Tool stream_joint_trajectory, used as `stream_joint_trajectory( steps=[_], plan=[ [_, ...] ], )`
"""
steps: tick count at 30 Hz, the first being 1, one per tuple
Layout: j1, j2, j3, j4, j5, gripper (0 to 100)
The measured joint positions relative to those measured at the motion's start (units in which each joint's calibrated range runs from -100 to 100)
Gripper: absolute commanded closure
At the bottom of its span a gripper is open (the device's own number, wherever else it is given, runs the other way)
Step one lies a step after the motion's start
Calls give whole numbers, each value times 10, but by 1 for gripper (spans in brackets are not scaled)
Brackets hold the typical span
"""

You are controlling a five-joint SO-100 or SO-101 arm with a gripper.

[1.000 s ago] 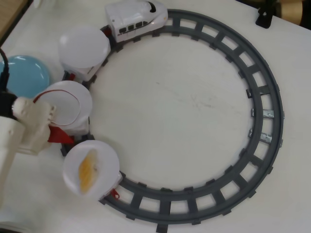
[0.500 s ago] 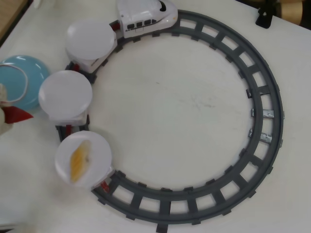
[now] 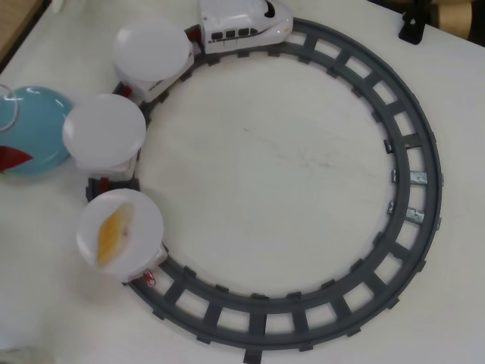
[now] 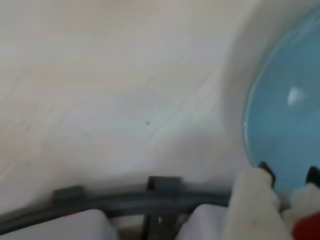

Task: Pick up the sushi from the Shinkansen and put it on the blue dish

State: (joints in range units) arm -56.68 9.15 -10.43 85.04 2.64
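A red part of my gripper shows at the left edge of the overhead view, over the lower left part of the blue dish [image 3: 34, 125]. Most of my arm is outside that view. In the wrist view my gripper [image 4: 289, 181] sits at the bottom right over the blue dish [image 4: 292, 115], its white fingers [image 4: 252, 205] apart and empty, with a red part of the gripper showing. The white Shinkansen [image 3: 246, 26] stands at the top of the track, pulling three cars with round white plates.
The grey ring track [image 3: 413, 152] fills most of the table. The first two white plates [image 3: 151, 49] [image 3: 104, 130] are bare; the last plate [image 3: 144, 208] carries a yellow-orange sushi piece [image 3: 114, 231]. The middle plate sits right beside the blue dish.
My gripper moved left empty, away from the middle plate and over the blue dish, and almost left the overhead view. The train and its cars rolled a little clockwise along the track.
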Motion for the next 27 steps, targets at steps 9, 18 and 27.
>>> stream_joint_trajectory(
  steps=[9,18,27],
  plan=[
    [-32,197,-242,0,9,97],
    [-30,296,-368,0,19,96],
    [-9,339,-374,-15,31,96]
  ],
)
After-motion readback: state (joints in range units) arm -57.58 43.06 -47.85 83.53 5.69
